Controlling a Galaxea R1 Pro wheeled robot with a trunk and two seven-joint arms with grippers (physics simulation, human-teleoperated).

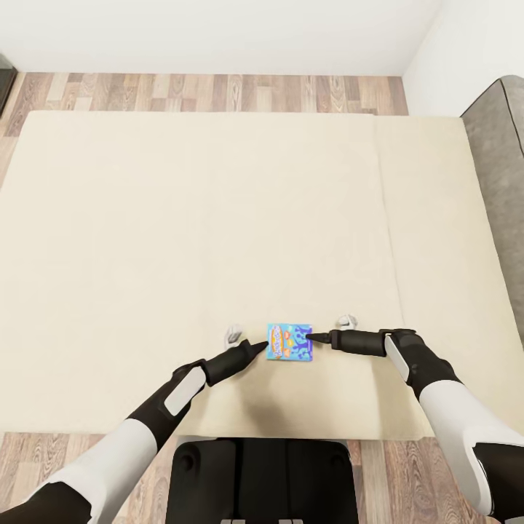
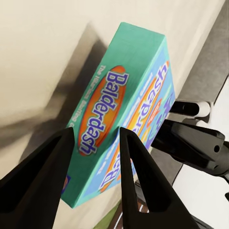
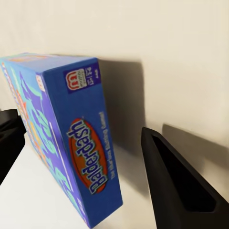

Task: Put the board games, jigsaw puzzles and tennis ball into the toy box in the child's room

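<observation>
Both arms reach forward over the near edge of the low wide bed with its plain beige mattress (image 1: pixel 196 218), elbows bent out, forearms converging toward one spot. The left end effector (image 1: pixel 258 345) comes in from about eight o'clock and the right end effector (image 1: pixel 314 337) from about three o'clock, their dark tips near the short sides of the flat blue board game box printed "Balderdash" (image 1: pixel 290 342).

In the left wrist view the left fingers (image 2: pixel 138 176) stand spread, their tips over the box's teal side panel (image 2: pixel 114 119); whether they touch it I cannot tell. In the right wrist view one right finger (image 3: pixel 181 186) lies just beside the box's blue edge (image 3: pixel 81 138), with a gap between them; how wide this end effector stands open I cannot tell.

The box sits between the two end effectors, near the bed's front edge, right of centre.
</observation>
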